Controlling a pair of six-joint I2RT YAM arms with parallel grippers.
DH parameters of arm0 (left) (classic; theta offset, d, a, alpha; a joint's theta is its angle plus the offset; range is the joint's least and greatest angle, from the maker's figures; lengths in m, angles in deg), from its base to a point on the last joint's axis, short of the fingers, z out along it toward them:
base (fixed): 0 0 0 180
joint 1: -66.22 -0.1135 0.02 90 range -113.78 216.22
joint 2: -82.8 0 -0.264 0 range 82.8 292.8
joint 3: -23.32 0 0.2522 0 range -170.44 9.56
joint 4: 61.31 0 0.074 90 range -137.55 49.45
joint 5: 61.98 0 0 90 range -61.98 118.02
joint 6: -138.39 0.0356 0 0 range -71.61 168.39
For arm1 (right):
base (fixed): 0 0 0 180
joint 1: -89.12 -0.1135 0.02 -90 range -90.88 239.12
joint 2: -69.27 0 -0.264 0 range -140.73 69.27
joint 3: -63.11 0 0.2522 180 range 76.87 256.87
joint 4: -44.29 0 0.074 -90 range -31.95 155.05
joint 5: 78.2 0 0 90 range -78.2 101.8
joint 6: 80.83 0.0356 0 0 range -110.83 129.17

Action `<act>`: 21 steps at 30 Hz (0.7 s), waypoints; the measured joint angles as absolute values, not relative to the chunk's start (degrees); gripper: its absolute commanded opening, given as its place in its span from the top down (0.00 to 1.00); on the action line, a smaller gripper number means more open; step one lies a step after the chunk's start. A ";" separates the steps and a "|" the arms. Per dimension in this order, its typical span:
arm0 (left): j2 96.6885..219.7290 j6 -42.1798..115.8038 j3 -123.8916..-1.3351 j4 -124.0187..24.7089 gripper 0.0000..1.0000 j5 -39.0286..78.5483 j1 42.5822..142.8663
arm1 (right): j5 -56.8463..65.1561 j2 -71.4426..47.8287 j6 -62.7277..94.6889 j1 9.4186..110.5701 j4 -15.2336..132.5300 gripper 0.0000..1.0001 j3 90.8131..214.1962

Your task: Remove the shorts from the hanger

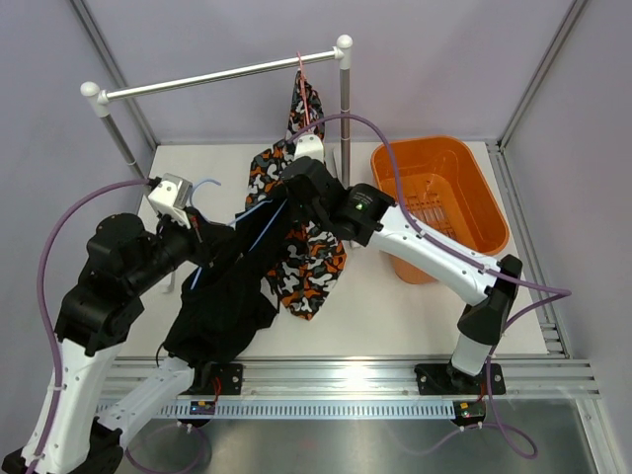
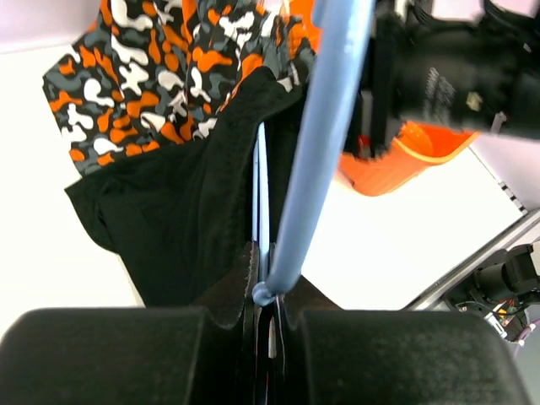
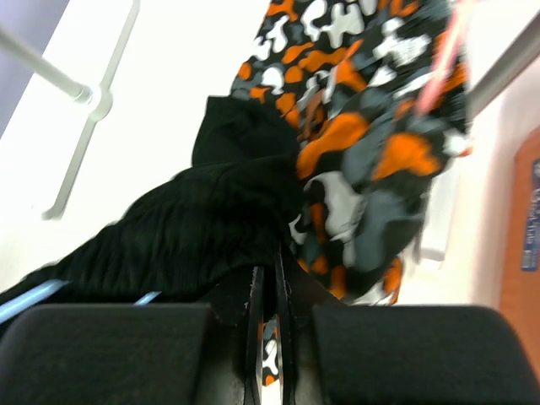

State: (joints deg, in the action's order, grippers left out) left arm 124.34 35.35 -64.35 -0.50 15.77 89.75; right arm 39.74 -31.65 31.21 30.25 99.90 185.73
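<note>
A rail runs along the desk's far edge; one pair of shorts hangs from its right end down to mid-desk. The other pair, on a hanger, lies left of it, nearer. A basket sits at the right edge.

Bright, even light fills the scene, and the white table glares. Both wrist views blur; the black shorts lose detail.

Clamped on a blue hanger with the left gripper, black shorts draped from it; right gripper at their upper edge, beside camouflage shorts; orange basket at right.
</note>
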 measured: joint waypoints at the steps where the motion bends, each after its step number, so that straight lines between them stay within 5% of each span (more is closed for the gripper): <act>1: 123.97 35.40 -64.35 -0.55 0.99 15.70 89.75 | 39.72 -31.61 31.19 30.97 99.92 0.96 185.84; 21: 117.35 37.91 -64.18 -0.72 1.00 3.03 89.40 | 38.89 -31.63 28.89 36.89 101.27 0.99 188.57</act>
State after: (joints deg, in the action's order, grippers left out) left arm 117.35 37.91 -64.18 -0.72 3.03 89.40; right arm 38.89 -31.63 28.89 36.89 101.27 188.57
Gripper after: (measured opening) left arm 0.064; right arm 0.109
